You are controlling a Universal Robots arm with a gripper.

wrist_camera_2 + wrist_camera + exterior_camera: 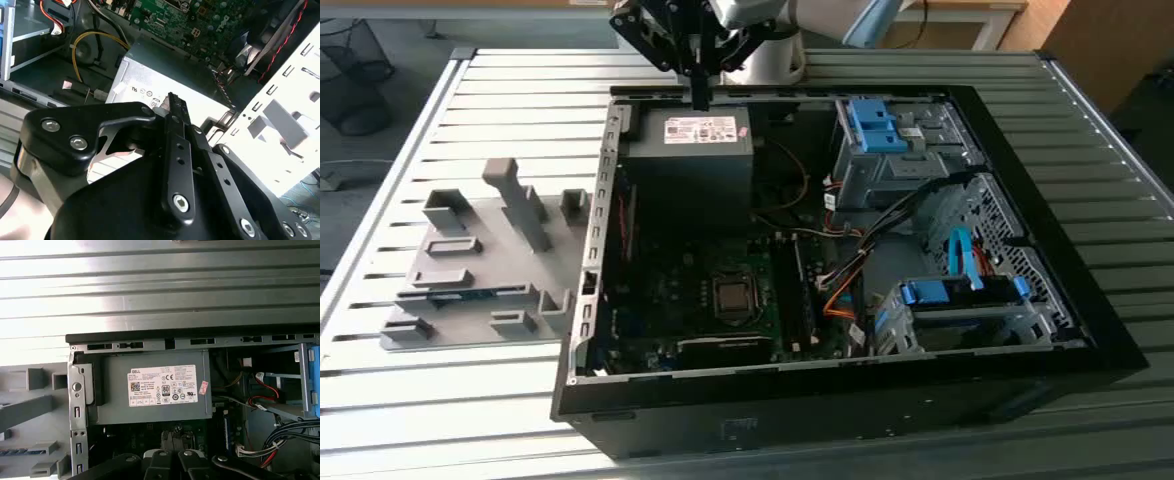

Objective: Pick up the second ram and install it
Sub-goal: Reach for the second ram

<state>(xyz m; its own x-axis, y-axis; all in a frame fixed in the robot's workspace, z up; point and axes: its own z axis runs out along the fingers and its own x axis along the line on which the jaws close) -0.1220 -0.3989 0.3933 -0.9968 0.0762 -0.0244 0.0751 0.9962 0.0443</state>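
The second ram [460, 295] is a thin blue stick lying flat in a slot of the grey fixture [474, 235], on the exterior view's left, beside the open computer case [854, 405]. In the first wrist view an end of the ram [11, 452] shows in the fixture [30, 412]. My gripper [702, 98] hangs over the far rim of the case, above the power supply [700, 140]. Both wrist views show the fingers closed together, gripper [176, 436] and gripper [172, 102], with nothing between them. The gripper is well away from the ram.
Inside the case lie the motherboard [700, 300] with its memory slots [801, 295], loose cables [847, 280] and two blue drive brackets [874, 125] [958, 292]. The case stands on a slatted metal table [520, 85]. Upright pegs rise from the fixture.
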